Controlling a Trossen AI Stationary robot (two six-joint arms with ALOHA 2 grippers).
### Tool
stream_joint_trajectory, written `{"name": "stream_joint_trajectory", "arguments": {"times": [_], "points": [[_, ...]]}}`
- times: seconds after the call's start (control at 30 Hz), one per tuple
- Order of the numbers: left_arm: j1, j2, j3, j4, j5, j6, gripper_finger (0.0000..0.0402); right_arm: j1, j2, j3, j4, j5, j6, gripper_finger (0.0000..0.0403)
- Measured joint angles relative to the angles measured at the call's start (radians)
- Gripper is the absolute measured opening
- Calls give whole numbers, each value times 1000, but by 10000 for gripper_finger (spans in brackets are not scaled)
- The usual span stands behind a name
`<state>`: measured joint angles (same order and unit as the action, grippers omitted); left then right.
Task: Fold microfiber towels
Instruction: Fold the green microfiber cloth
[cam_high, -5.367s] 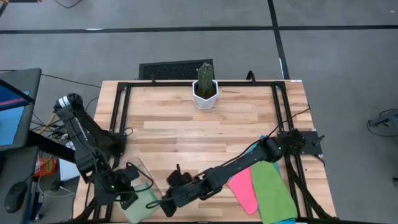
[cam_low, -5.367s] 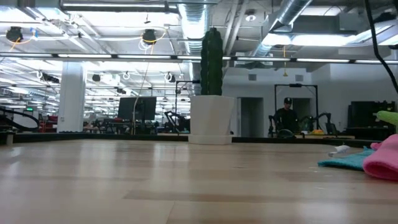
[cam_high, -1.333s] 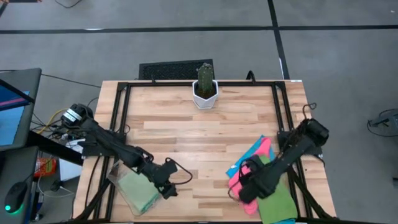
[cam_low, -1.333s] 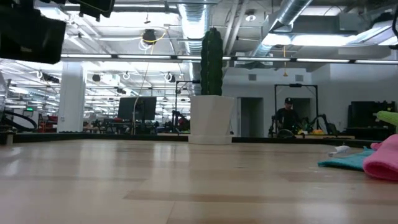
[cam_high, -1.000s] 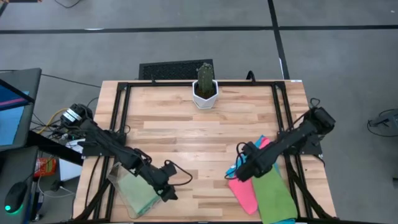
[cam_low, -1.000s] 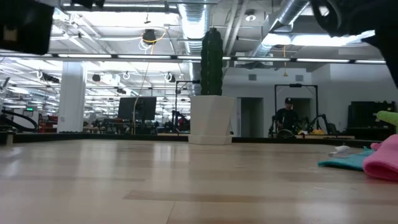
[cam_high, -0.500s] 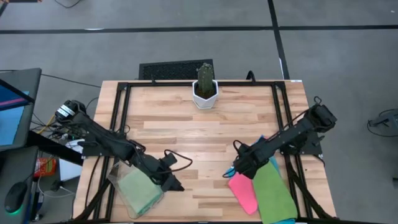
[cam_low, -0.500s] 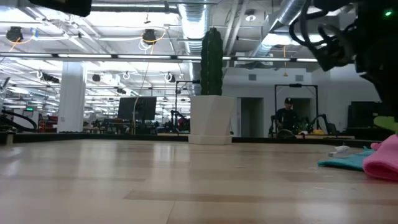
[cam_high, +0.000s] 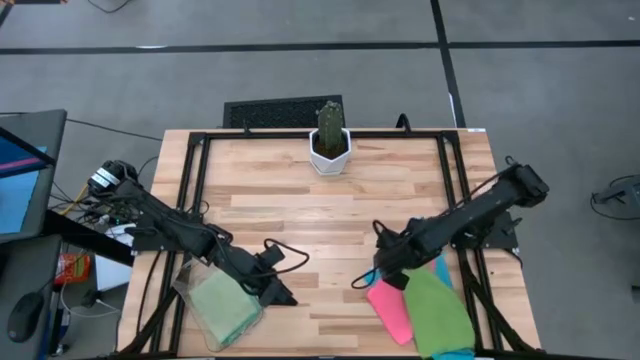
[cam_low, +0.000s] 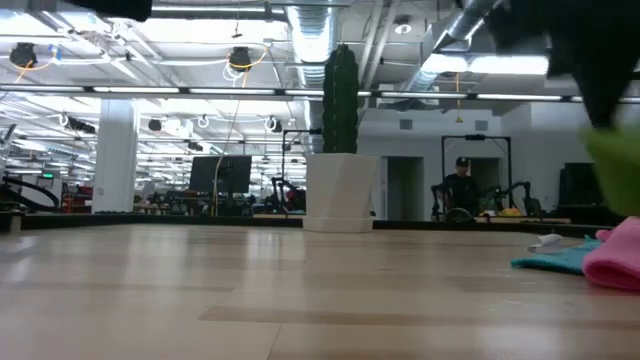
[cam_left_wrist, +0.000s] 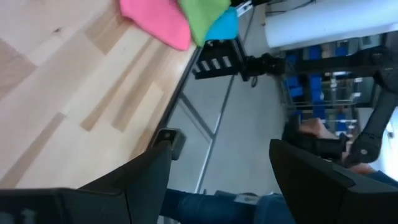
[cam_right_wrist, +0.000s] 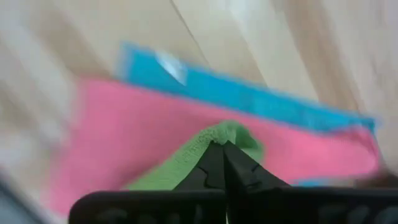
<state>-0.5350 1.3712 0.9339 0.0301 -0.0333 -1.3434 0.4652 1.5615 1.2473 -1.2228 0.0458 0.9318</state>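
Observation:
A light green towel (cam_high: 437, 316) lies over a hot pink towel (cam_high: 388, 312) and a sky blue towel (cam_high: 441, 268) at the table's near right. My right gripper (cam_high: 392, 275) points down over them, shut on the green towel (cam_right_wrist: 198, 148). In the low view that towel (cam_low: 615, 170) shows raised above the pink one (cam_low: 615, 255). Another green towel (cam_high: 225, 308), folded, lies in a clear bin (cam_high: 190, 280) near the front left. My left gripper (cam_high: 288, 297) hovers open just right of the bin, nothing between its fingers (cam_left_wrist: 146, 174). My right gripper pinches a bunched peak of the green towel (cam_right_wrist: 225, 132) between its two fingertips (cam_right_wrist: 211, 163), coming from above and pointing down. That part is raised off the pink towel; the rest of the green towel slopes down onto the pile. One layer or several, I cannot tell.
A white pot with a cactus (cam_high: 330, 140) stands at the far middle of the table. Black frame rails (cam_high: 455, 180) run along the table's edges. Bare wood (cam_high: 320, 230) lies between the two arms. A person (cam_low: 460, 190) shows far off in the room.
My right gripper has come down over the pile's far-left end, rolled about its axis, shut on the green towel and pulled that part up. My left gripper has risen a little beside the bin and tipped up toward level, and opened.

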Motion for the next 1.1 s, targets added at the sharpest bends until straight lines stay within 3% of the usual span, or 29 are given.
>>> {"name": "stream_joint_trajectory", "arguments": {"times": [0.17,0.27,0.37,0.53,0.7,0.83,1.0,1.1], "points": [[3,-21,0,100,25,25,265,-28,-55,214,49,164,-56,8],[18,-61,0,121,18,60,265,-70,-57,297,137,302,-174,6],[48,-113,0,103,-24,124,265,-111,-53,333,295,371,-333,9],[92,-200,0,-6,-162,277,265,-140,-52,336,521,372,-459,8],[135,-209,0,-28,-280,502,265,-125,-58,336,596,312,-496,9],[169,-197,0,-24,-296,714,265,-97,-54,336,602,291,-496,9],[195,-192,-1,-24,-294,862,265,-50,-53,336,603,288,-496,10],[211,-178,-1,-17,-226,938,265,-22,-53,336,607,289,-496,10]]}}
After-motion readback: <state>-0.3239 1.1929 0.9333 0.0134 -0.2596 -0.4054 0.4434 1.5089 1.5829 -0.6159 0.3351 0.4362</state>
